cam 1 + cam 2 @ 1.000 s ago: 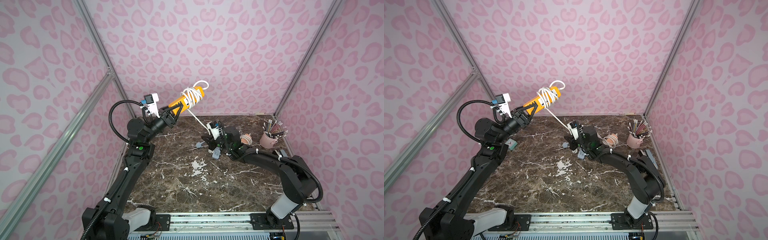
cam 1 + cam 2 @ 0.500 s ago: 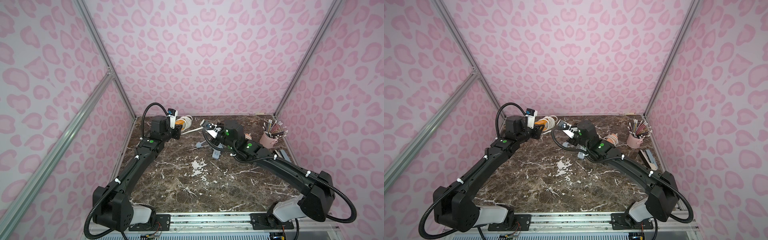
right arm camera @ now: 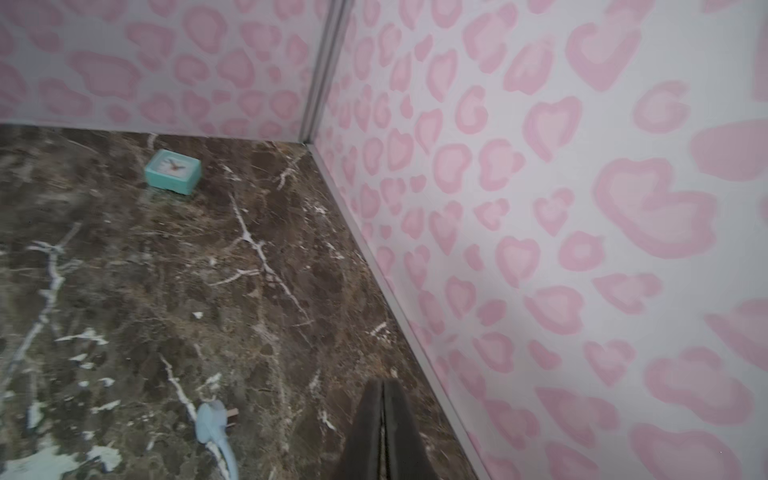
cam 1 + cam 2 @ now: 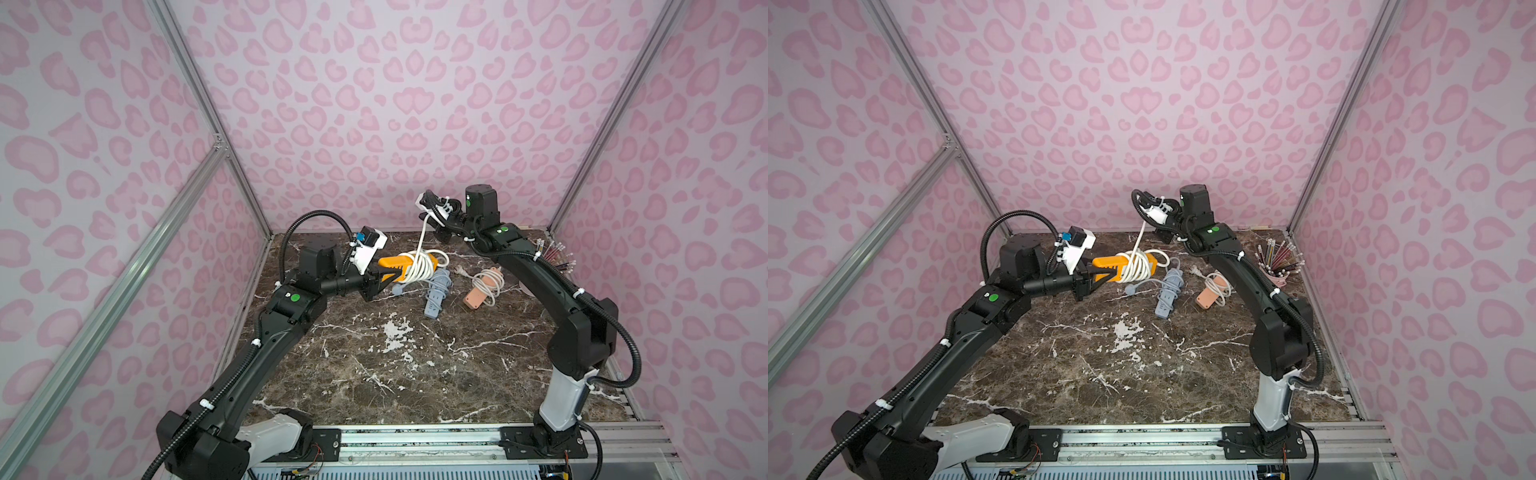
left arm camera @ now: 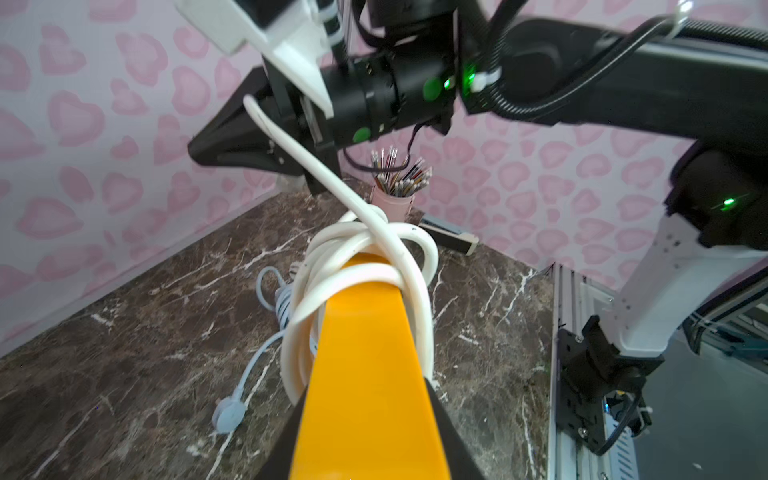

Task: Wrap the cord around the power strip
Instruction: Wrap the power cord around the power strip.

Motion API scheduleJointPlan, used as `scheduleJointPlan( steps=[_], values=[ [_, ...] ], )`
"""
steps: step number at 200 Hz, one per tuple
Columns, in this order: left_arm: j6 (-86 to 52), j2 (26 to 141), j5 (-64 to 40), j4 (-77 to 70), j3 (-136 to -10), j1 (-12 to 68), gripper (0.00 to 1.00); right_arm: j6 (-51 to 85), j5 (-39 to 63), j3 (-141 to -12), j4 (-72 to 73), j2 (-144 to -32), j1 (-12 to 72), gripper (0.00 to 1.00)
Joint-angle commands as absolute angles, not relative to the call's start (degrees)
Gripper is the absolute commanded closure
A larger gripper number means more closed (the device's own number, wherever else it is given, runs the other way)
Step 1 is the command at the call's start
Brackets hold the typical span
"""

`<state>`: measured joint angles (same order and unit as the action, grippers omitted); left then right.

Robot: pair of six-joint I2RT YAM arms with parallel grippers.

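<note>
An orange power strip point(image 4: 390, 262) point(image 4: 1106, 262) hangs level well above the marble table, and my left gripper point(image 4: 380, 277) point(image 5: 365, 415) is shut on its near end. The white cord point(image 4: 419, 266) point(image 5: 374, 232) circles the strip's far half in several loops. One strand climbs from the loops to my right gripper point(image 4: 436, 227) point(image 4: 1163, 235), which is raised near the back wall. That strand is pinched between its fingers point(image 5: 232, 145), back from the tips. In the right wrist view my right gripper point(image 3: 382, 386) has its tips pressed together with no cord showing between them.
A grey-blue power strip point(image 4: 436, 291) with its cord lies just beyond and below the orange one. A salmon strip point(image 4: 478, 293) lies to its right. A pink cup of pens point(image 4: 1277, 270) stands at the back right. A teal clock point(image 3: 172, 171) sits in the back left corner.
My left gripper brought the orange strip down from higher in the air, still well above the table. My right gripper rose higher above the table toward the back wall, drawing the cord strand upward.
</note>
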<state>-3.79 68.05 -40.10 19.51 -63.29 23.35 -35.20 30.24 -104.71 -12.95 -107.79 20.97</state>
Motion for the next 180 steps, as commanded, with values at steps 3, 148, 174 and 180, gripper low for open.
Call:
scheduleJointPlan(
  steps=[3,148,174,180],
  values=[
    [-23.06,64.23,-66.28,-7.36,-59.03,23.91,0.97,-25.39,38.64,-104.42,-8.66,-109.79,17.38,1.00],
    [-46.17,68.45,-44.93,-40.40,-56.10,22.31,0.97,32.24,53.73,-60.63,55.33,-97.20,17.55,0.82],
    [-52.77,69.16,-38.97,-49.43,-51.42,22.35,0.97,41.53,48.02,-57.96,60.99,-96.80,21.58,0.88],
    [-53.84,69.27,-37.36,-51.14,-50.15,22.32,0.97,44.32,46.32,-56.75,64.33,-96.77,22.79,0.88]
  ],
)
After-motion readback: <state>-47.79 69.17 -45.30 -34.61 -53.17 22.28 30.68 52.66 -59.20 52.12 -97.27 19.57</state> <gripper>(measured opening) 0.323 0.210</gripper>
